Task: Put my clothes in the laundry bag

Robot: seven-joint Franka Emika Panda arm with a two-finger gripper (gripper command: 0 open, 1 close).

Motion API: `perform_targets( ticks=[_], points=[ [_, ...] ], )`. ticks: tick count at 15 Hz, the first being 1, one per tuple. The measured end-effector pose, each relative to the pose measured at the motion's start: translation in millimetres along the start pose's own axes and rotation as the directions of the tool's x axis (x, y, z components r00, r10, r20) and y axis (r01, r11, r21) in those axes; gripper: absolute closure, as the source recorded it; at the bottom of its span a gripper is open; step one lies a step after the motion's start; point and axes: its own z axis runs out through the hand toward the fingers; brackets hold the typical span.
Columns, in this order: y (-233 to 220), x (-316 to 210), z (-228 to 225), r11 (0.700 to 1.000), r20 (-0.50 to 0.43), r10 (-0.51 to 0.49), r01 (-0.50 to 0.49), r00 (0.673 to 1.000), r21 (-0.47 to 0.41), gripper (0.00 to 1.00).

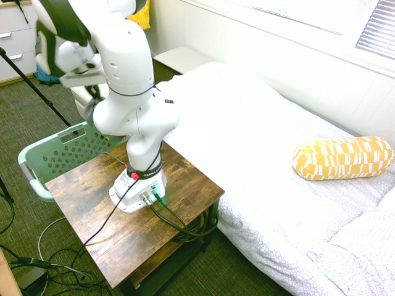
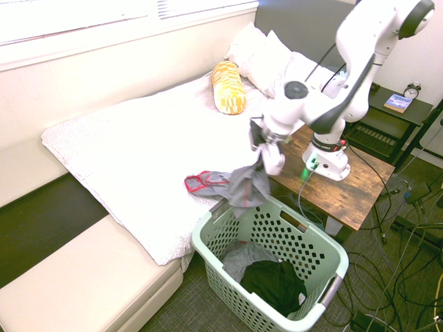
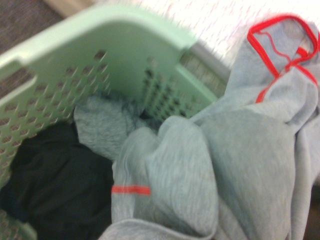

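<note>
From the second exterior view I have my white two-finger gripper (image 2: pixel 271 153) clenched on the grey fabric garment with red trim (image 2: pixel 248 188). Cloth hangs from the fingers at the near side of the bed, its lower folds over the rim of the pale mint-green plastic laundry basket with perforated sides (image 2: pixel 308 241). The red-edged end of the garment reaches sideways over the white patterned bedding (image 2: pixel 152 149). Basket stands on the dark carpet beside the bed and close to the brown wood-topped table (image 2: pixel 356 196) under my arm. Inside it: a crumpled grey cloth (image 2: pixel 248 256) and, next to that, a black cloth (image 2: pixel 275 285). Wrist view, rather soft: grey folds fill much of the frame, with a short red stripe on one and a red-bound opening at the far end; the black cloth and the other grey piece lie beyond, down in the basket. On the bed, a yellow-and-white patterned bolster (image 2: pixel 229 88) near pale pillows (image 2: pixel 268 58). A low cream padded bench (image 2: pixel 90 277) sits by the bed's end. Past my arm, a small dark alarm clock (image 2: pixel 412 90) and a blue-covered book (image 2: pixel 398 103) share a dark side table (image 2: pixel 379 119).
</note>
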Motion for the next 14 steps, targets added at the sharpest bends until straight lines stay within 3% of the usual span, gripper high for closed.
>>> perform_targets(
  ticks=[2,3,10,11,14],
  points=[
    [42,-96,-27,1.000,-0.018,-0.018,0.018,1.000,0.002,1.00],
    [54,-117,-39,0.999,-0.040,-0.024,0.025,0.999,0.023,1.00],
    [44,-108,-29,1.000,-0.014,0.009,-0.009,1.000,-0.022,1.00],
    [42,-108,-28,1.000,-0.008,0.007,-0.007,1.000,-0.029,0.00],
    [36,-112,-27,0.999,0.012,-0.006,0.006,1.000,-0.045,0.00]
  ],
)
